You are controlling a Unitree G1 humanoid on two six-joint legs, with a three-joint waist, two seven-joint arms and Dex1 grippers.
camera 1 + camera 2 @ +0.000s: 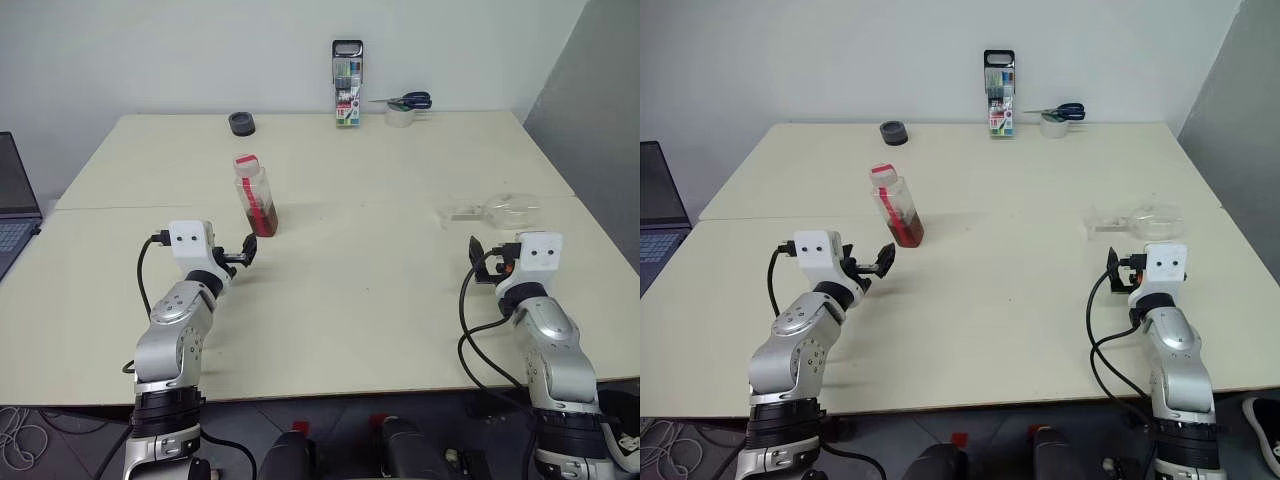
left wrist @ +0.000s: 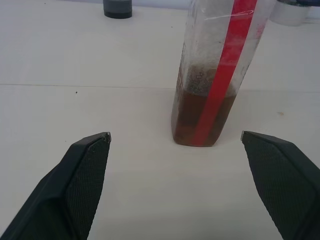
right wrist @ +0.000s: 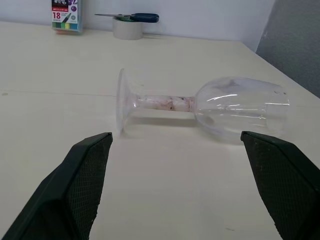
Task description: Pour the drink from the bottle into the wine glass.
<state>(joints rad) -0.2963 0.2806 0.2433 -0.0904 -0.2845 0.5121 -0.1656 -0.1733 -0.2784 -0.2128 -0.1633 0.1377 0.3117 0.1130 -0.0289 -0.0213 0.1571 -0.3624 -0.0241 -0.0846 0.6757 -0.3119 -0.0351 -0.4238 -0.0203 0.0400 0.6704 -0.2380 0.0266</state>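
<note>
Bottle [image 1: 254,195] stands capped, amber drink [image 2: 200,117] low inside; wine glass [image 3: 210,106] lies sideways; left tool [image 2: 175,145] and right tool [image 3: 176,145] both released.

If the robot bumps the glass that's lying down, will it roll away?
Probably a little. The wine glass lies on its side on the table, resting on its round bowl and foot, so a nudge would likely swing it in a curve rather than straight. It looks thin and clear, so likely light and perhaps breakable. The smooth bowl might slip in the open right tool.
</note>
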